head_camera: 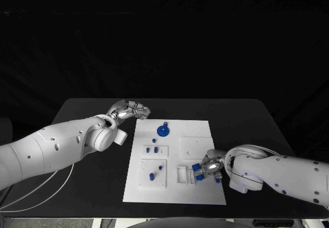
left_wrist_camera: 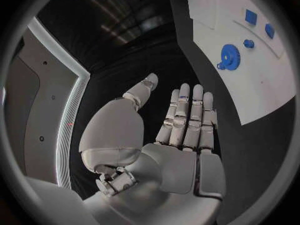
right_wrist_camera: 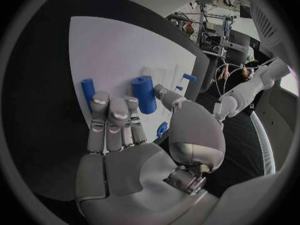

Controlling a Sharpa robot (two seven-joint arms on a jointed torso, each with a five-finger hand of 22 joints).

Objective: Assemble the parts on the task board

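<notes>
The white task board [head_camera: 175, 190] lies mid-table. A blue gear [head_camera: 163, 130] stands near its far end, and it also shows in the left wrist view as the blue gear [left_wrist_camera: 229, 56]. My left hand [head_camera: 130, 111] hovers off the board's far left corner, with its fingers [left_wrist_camera: 187, 115] partly curled, holding nothing. My right hand [head_camera: 211, 167] is low over the board's near right part among blue parts [head_camera: 197, 167]. Its fingers [right_wrist_camera: 112, 115] are curled. A blue cylinder [right_wrist_camera: 145, 94] is held between them and the thumb. Another blue piece [right_wrist_camera: 88, 87] lies by the outer fingers.
Small blue pegs [head_camera: 156, 149] stand in the board's left blocks, and another peg [head_camera: 151, 176] sits nearer me. A white cable [head_camera: 41, 190] runs over the table's left side. Black table [head_camera: 246, 118] surrounds the board.
</notes>
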